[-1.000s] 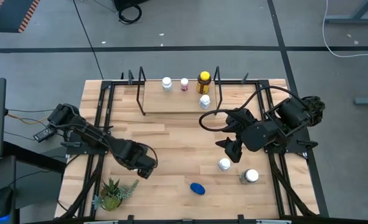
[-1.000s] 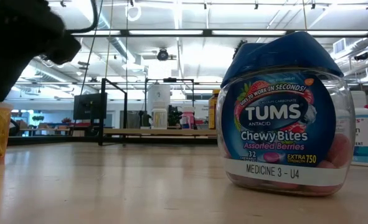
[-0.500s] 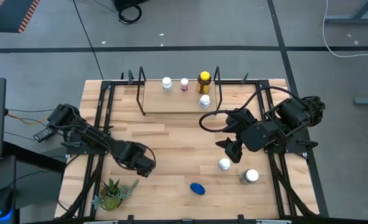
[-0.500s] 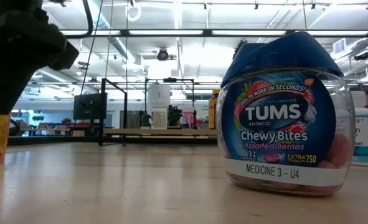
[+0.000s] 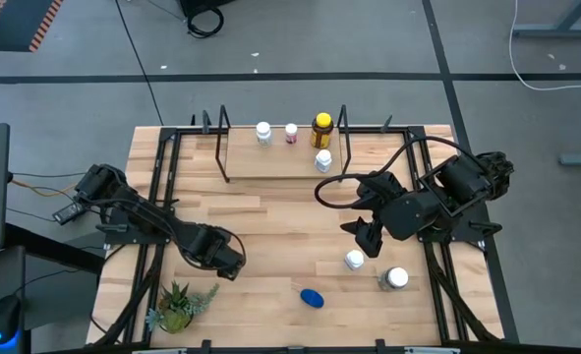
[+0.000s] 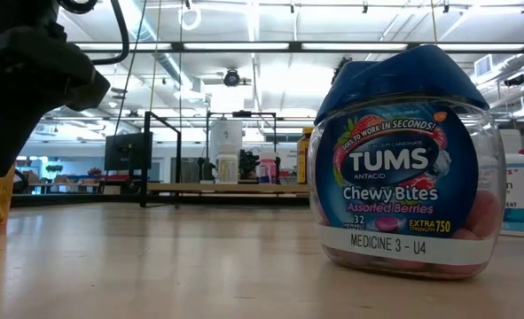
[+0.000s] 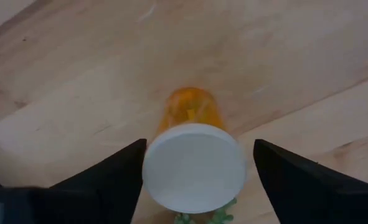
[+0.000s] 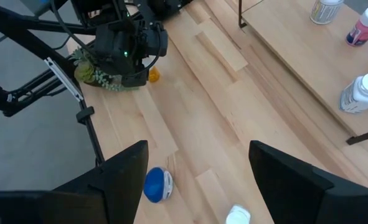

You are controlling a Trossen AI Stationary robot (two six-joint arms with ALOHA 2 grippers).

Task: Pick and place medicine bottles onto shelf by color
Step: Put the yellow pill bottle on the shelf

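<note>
While the left hand (image 7: 196,180) is hanging low over the near-left part of the bench (image 5: 270,221), its fingers (image 7: 103,180) are standing spread on either side of an amber bottle (image 7: 193,158) with a white cap, not visibly touching it; a small potted plant (image 5: 177,307) is sitting just beside it at the bench's near edge.

Near edge, centre: a blue-capped bottle (image 5: 312,297) is standing on the bench; the low view is showing it large, labelled as chewable antacid.

Near right: two white-capped bottles, one (image 5: 354,261) standing just beside the right hand, the other (image 5: 395,279) a clear-greyish one a little nearer the bench's right side.

Mid right: the right hand (image 5: 367,239) is hovering above the bench with its fingers (image 8: 296,186) set wide apart, holding nothing.

Far edge, centre: the shelf (image 5: 270,162) is carrying four bottles. Along its back are standing a white bottle (image 5: 262,133), a small pink-bodied bottle (image 5: 291,134) and a yellow-amber bottle (image 5: 321,128). Another white bottle (image 5: 323,160) is standing in front of the yellow-amber one, by the shelf's right end frame.
</note>
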